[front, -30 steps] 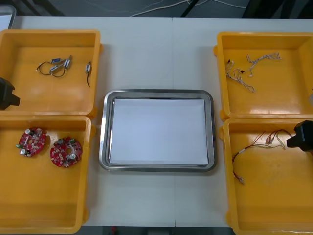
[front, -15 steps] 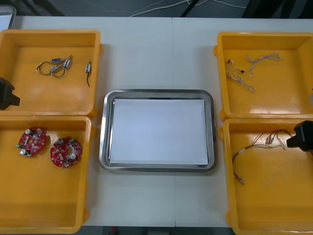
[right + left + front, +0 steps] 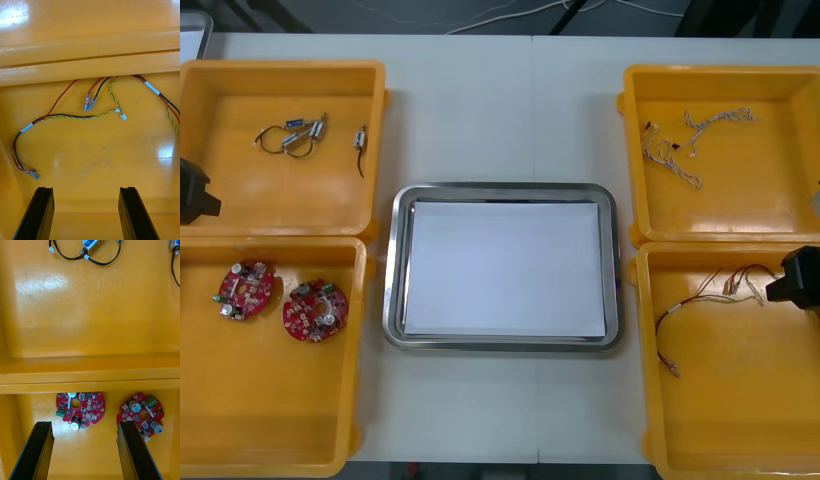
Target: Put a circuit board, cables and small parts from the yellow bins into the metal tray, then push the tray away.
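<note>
Left gripper point(image 3: 84, 425), fingers apart and empty, above two circuit boards point(image 3: 80, 408); right gripper point(image 3: 86, 189) likewise above cables point(image 3: 75, 117).

No writing or number can be read on the circuit boards point(image 3: 246, 290), yellow bins point(image 3: 270, 400) or metal tray point(image 3: 392, 270).

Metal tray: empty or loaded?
Empty: the shiny rectangular metal tray holds nothing on its white inside.
</note>
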Controlling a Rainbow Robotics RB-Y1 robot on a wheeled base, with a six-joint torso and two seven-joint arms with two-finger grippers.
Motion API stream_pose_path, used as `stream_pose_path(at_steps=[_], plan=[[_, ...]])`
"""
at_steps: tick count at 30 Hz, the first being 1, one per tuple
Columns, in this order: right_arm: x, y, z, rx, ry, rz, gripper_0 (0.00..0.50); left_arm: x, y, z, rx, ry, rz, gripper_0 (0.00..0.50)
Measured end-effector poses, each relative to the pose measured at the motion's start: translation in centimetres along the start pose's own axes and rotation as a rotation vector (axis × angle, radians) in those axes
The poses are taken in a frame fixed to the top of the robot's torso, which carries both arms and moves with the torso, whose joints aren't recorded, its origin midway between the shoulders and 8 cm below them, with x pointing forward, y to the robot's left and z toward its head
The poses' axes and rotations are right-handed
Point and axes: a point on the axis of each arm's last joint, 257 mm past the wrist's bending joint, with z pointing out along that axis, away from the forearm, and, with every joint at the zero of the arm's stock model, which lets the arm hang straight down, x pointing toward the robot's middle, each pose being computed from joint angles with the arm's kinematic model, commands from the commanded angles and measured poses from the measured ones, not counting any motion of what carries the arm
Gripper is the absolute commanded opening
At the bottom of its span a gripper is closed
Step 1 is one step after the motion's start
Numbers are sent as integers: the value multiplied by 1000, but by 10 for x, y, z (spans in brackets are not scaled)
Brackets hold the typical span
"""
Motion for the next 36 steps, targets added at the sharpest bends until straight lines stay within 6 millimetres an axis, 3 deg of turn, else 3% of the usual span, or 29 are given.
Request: stream_pose_path(at_steps=[36], plan=[[0, 0, 0, 0, 0, 0, 500, 0, 0, 0, 0, 0, 0, 500]])
